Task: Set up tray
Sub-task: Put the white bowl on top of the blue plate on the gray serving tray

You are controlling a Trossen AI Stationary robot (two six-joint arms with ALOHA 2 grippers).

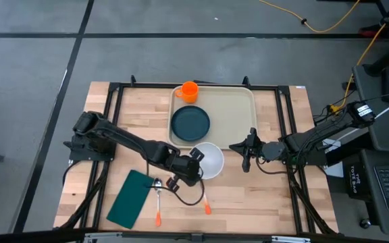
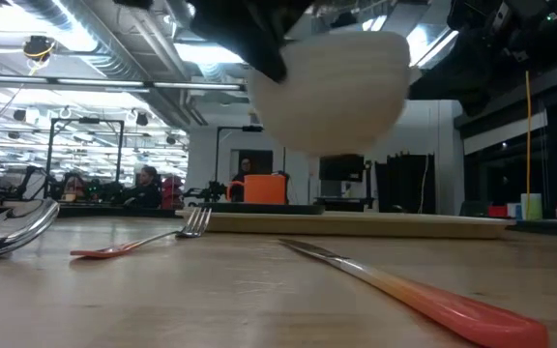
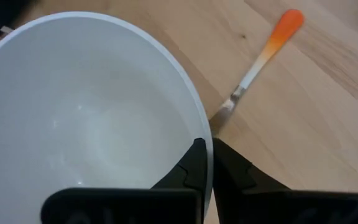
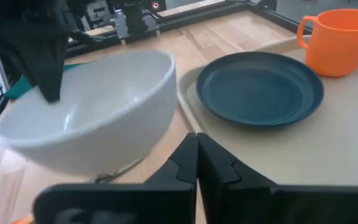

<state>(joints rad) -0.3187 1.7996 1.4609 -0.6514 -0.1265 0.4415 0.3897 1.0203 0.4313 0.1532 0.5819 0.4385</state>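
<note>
A white bowl hangs in the air over the table, just near of the beige tray, held by my left gripper. On the tray sit a dark teal plate and an orange mug. My right gripper waits shut at the tray's right near corner, pointing toward the bowl. A fork, a knife and a spoon, all with orange handles, lie on the wood. My left gripper pinches the bowl's rim on the side toward the table's left, one finger inside and one finger outside. The bowl is lifted clear of the table and tips slightly.
A dark green napkin lies at the table's near left. The cutlery lies near of the bowl, the knife nearest under it. Black frame rails run along both sides of the table.
</note>
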